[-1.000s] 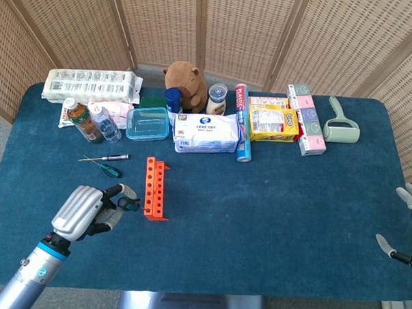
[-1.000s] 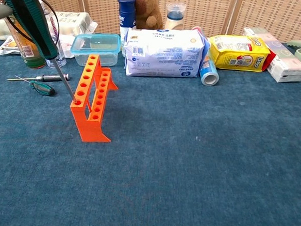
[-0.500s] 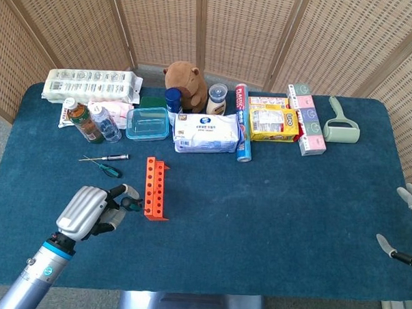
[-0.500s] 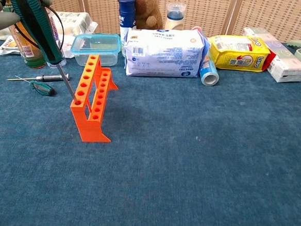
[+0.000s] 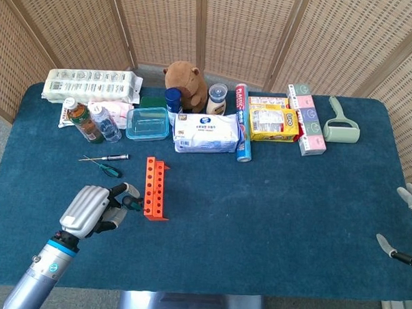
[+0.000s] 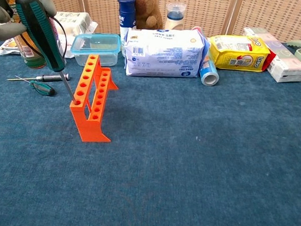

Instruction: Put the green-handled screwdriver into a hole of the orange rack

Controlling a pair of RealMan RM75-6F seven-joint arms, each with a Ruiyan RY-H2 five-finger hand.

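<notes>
The left arm reaches up from the lower left corner of the head view, its silver forearm angled toward the table's middle and ending in a blue-ringed wrist. The left hand point(image 5: 94, 210) is turned with its grey back upward and its fingers curled in around the green-handled screwdriver point(image 6: 41, 32), which it grips near the top of the handle. In the chest view only the fingertips point(image 6: 6, 16) of that hand show at the upper left edge, wrapped on the handle. The right hand point(image 5: 407, 225) sits at the far right edge, fingers spread apart and holding nothing.
</notes>
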